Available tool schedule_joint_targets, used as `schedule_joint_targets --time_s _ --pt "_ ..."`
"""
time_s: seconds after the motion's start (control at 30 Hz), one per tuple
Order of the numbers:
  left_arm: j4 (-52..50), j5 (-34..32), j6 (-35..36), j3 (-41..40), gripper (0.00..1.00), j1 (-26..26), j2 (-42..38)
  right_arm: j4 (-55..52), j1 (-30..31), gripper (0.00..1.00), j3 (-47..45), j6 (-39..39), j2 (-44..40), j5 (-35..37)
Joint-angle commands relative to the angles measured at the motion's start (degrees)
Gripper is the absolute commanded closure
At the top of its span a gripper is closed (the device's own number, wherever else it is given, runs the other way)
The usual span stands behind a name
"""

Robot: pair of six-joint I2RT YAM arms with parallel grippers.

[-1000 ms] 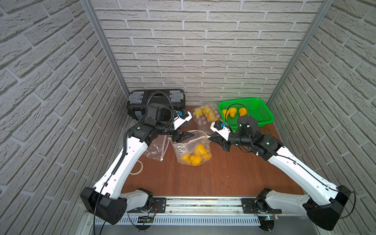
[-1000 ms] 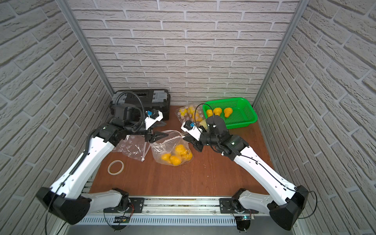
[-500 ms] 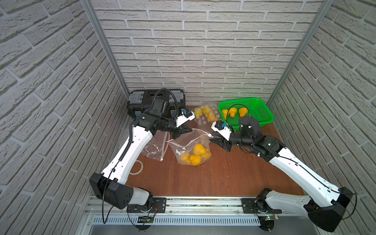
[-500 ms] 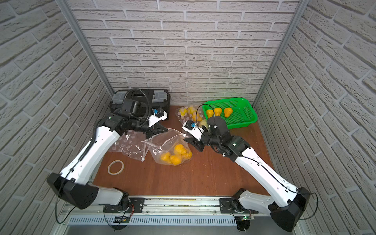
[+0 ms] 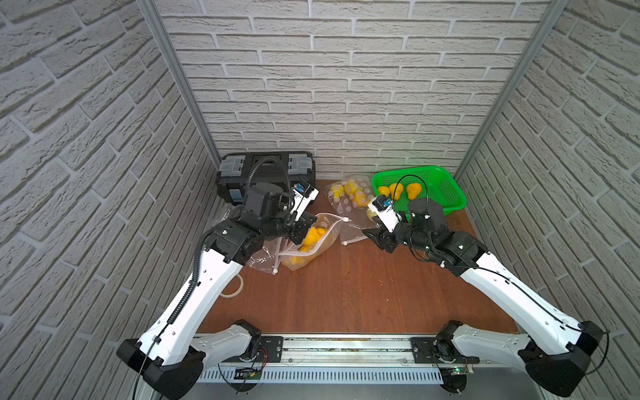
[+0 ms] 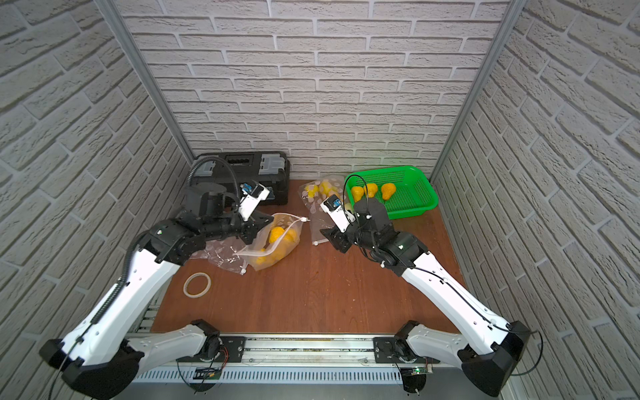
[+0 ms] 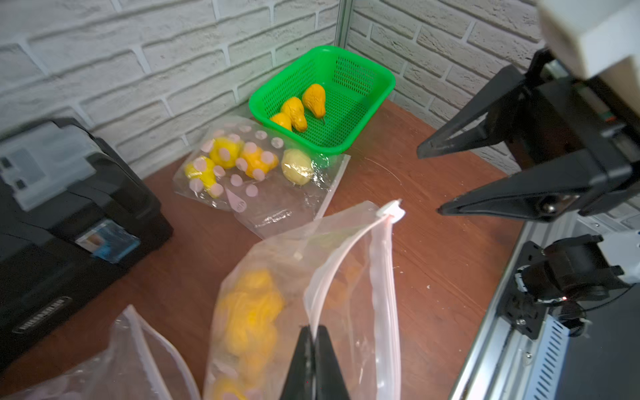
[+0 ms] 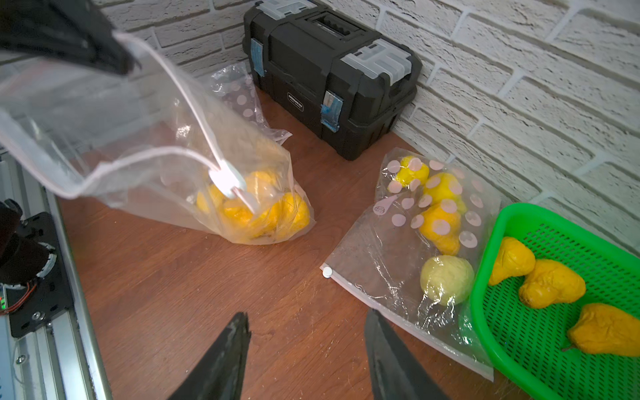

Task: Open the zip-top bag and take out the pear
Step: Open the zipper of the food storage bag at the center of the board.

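The left claw [image 7: 313,334], jaws pinched tight on the upper lip of the bag [image 7: 277,249], holds the clear zip-top pouch up while its bottom hangs clear of the worktop [image 5: 346,294]. The mouth gapes open with the two zip tracks parted. The white slider [image 8: 227,180] sits at the end of the track nearest the right arm. The yellow pears [image 8: 263,211] lie heaped at the bottom of the bag, inside the plastic. Through the crumpled film their number is hard to make out, perhaps four.

The right claw [image 8: 308,313] hangs well above bare wood, jaws moderately apart with nothing between them. It is near the slider end of the bag but not touching it. Toward the back wall, a spotted bag [image 8: 426,207] of yellow fruit lies flat, touching the green basket [image 8: 485,242], where three loose pears [image 8: 550,284] rest. A black toolbox [image 5: 266,166] stands against the back wall behind the left arm. An empty bag [image 6: 221,251] lies flat beneath the left wrist, just beside the held bag, and a tape roll [image 6: 196,284] lies near the left edge of the worktop.
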Motion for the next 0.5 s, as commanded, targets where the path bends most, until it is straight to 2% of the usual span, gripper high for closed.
schedule_joint_targets --time_s 0.0,0.13,0.23,0.3,0.43,0.47 --pt "14.2 -4.7 -16.7 -5.9 1.0 -5.4 2.1 -2.2 0.0 0.52 0.1 10.6 -1.6 0.9" --pt "21.7 -10.0 -26.1 -7.2 1.0 -11.5 9.8 -7.5 0.1 0.55 -1.6 25.4 -5.1 3.9" --pt "26.2 -13.2 -29.5 -6.6 1.0 -14.2 15.7 -9.5 0.0 0.59 -4.4 34.1 -8.6 0.9" --pt "30.1 -15.1 -32.0 -6.3 1.0 -16.0 18.5 -7.7 0.1 0.65 -8.0 39.8 -11.2 -2.5" --pt "35.4 -16.2 -34.2 -5.1 1.0 -19.3 23.7 -4.4 0.1 0.81 -16.9 53.4 -17.0 -1.2" --pt "36.4 -15.6 -34.9 -5.1 1.0 -19.6 24.4 -2.5 0.1 0.83 -19.2 55.7 -18.1 -1.0"
